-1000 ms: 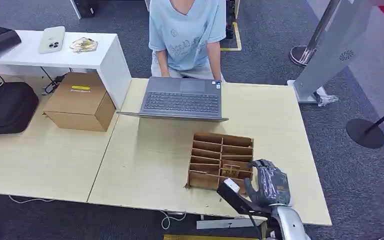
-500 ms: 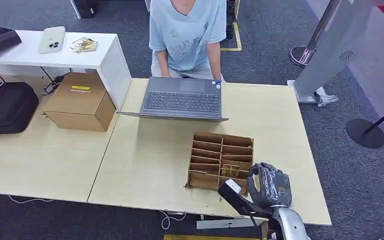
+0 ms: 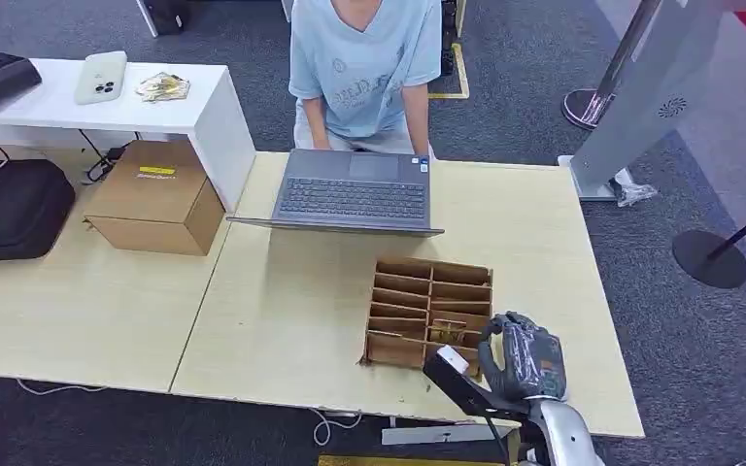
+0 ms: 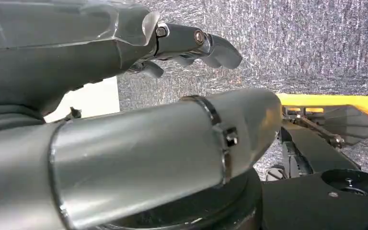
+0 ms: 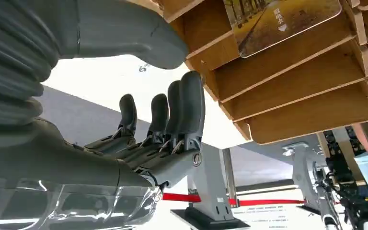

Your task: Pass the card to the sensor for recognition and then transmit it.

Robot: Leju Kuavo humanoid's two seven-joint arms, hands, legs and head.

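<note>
Head view: the right hand (image 3: 523, 361) is seen at the near right edge of the pale wooden table (image 3: 282, 291), just at 4 o'clock of the brown cardboard divider box (image 3: 429, 313). The card (image 3: 446, 330) stands in a near-right slot of that box, just at 10 o'clock of the hand. A grey laptop (image 3: 355, 192) lies at 11 o'clock of the box.

Left wrist view: the left hand (image 4: 124, 48) hangs over grey carpet; its fingers (image 4: 211, 45) are loosely curved and apart, nothing held.

Right wrist view: the fingers (image 5: 182, 110) of the right hand are bent side by side, apart from the thumb, holding nothing, close under the corrugated partitions. The card is glossy, printed, rounded at its corner, with one edge protruding.

Judgement: the card is probably light, thin, stiff and slippery; it is best pinched at the protruding edge and drawn straight out.
</note>
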